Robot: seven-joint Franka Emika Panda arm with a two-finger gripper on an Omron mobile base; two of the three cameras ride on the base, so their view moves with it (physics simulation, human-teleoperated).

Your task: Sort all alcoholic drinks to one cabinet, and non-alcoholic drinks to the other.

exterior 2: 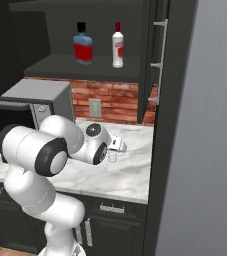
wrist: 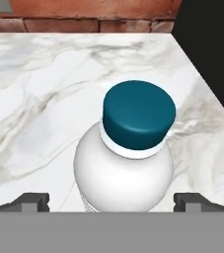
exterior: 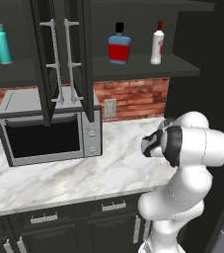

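With jaws spread wide, the gripper (wrist: 111, 200) straddles the water bottle (wrist: 126, 165) standing upright on the marble counter (wrist: 39, 99) without touching it. Risk: closing too high pinches the teal cap (wrist: 139, 114), so the bottle slips or tips.

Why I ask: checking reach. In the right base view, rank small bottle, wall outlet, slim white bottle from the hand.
1. Small bottle, on counter beneath the hand.
2. Wall outlet, on brick behind.
3. Slim white bottle, high on shelf.

Even rendered light, soft shadows, slightly coarse.
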